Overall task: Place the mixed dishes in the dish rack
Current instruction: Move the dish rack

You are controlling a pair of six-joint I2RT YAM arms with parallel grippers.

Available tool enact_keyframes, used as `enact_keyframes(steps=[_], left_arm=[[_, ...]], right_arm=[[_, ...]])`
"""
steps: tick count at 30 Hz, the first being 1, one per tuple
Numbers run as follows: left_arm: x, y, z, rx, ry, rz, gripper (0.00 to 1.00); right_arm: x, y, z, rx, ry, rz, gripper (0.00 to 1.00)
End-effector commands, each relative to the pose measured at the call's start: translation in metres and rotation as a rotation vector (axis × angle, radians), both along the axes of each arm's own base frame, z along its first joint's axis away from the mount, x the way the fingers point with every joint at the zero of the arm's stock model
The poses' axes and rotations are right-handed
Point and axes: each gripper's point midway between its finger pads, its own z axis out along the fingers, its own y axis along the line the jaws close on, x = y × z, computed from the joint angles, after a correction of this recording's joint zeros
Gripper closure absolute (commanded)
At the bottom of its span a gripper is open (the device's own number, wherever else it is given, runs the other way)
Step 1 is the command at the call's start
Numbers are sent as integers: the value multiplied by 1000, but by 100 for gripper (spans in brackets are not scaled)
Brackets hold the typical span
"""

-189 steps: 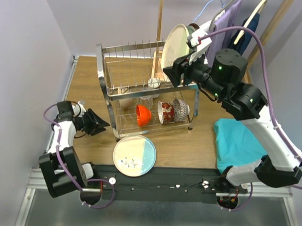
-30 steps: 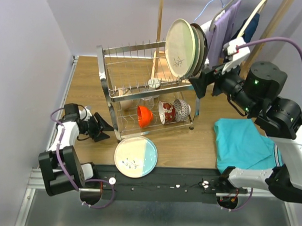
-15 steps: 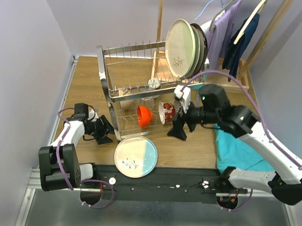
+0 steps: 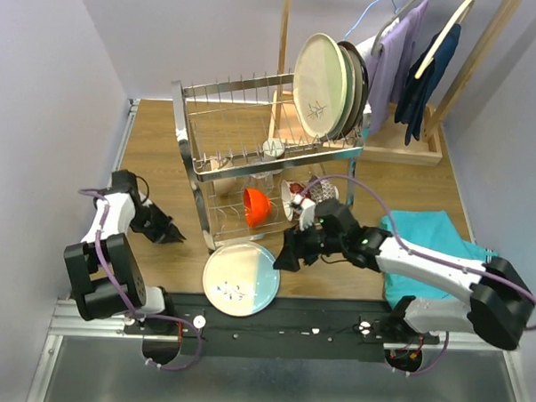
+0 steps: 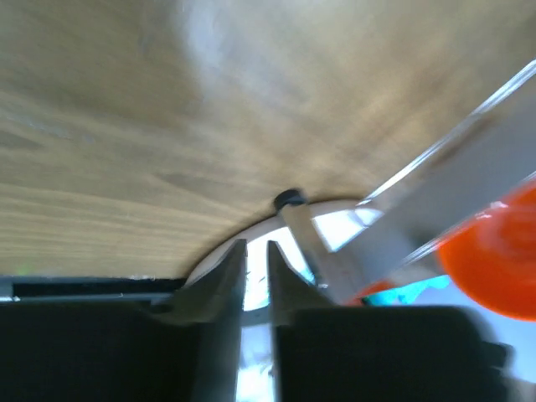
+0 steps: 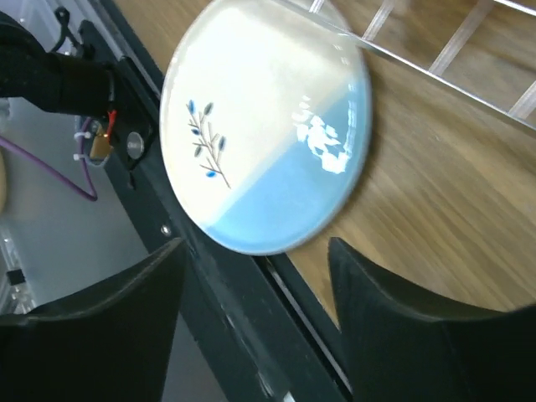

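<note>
Lower now, the right gripper hangs with jaws spread and empty at the light blue plate's two o'clock rim. That plate lies at the dish rack's six o'clock. The left gripper is narrowed to a slit, holding nothing.

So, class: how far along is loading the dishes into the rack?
Done: plates stand in the upper tier of the rack, bowls sit in the lower one. In hand: nothing gripped; the open right gripper hovers by the blue-and-cream plate on the table. Left: racking that plate.
</note>
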Motion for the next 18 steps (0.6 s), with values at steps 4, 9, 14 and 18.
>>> enact_keyframes(steps=[4, 9, 14, 18], left_arm=[[20, 23, 45, 16, -182, -51, 100], [-1, 22, 50, -51, -177, -55, 100], [-10, 21, 55, -72, -205, -28, 100], [-22, 6, 52, -132, -188, 7, 96]], right_arm=[[1, 107, 29, 206, -326, 205, 100], [20, 171, 21, 201, -365, 228, 99], [23, 185, 14, 197, -396, 269, 99], [29, 180, 1, 118, -448, 307, 100]])
